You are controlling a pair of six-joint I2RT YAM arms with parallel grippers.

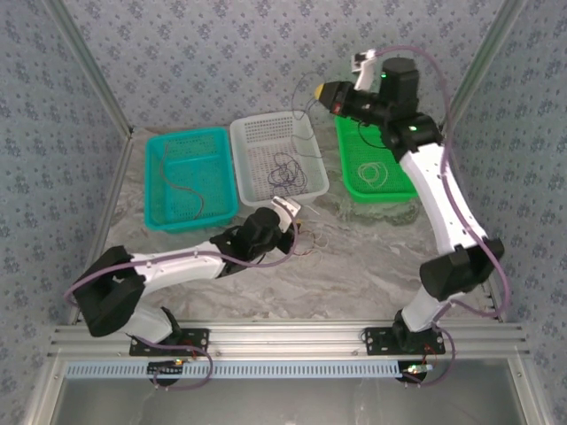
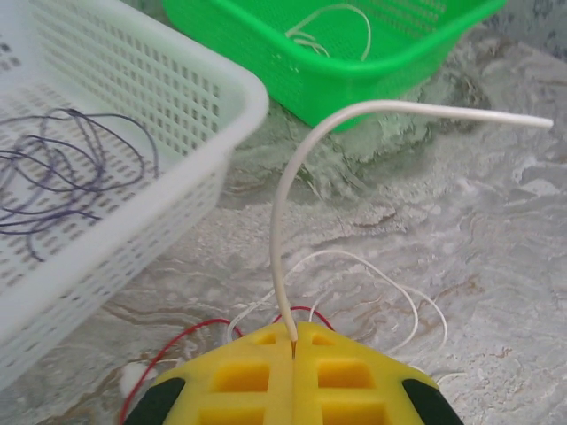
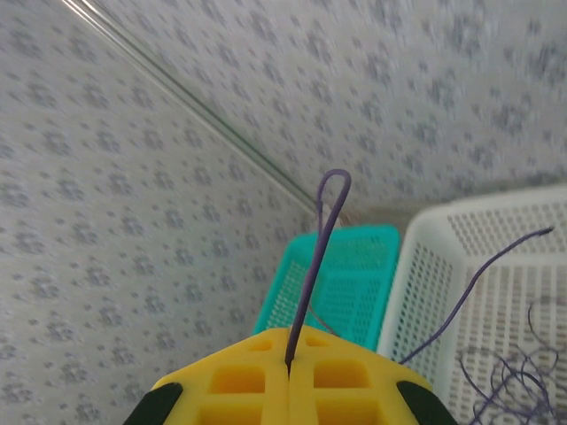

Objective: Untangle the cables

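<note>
- Left pincer [image 2: 292, 347]: closed tight on a whitish wire [image 2: 282, 221], low over the bench [image 2: 496, 266], just beside the white basket [image 2: 239, 88].
- Right pincer [image 3: 290, 343]: closed tight on a purple wire [image 3: 321, 230], raised high above the baskets.
- Risk: a red wire [image 2: 190, 335] loops around the whitish one on the bench. A pull may drag both along or tighten the snarl.
- Risk: the purple strand trails towards the heap in the white basket and may haul it out.
- Risk: wires this thin may slip free.
- Surroundings: the green basket [image 2: 354, 84] and teal basket [image 3: 354, 266] flank the white one, and their walls could snag trailing ends.
</note>
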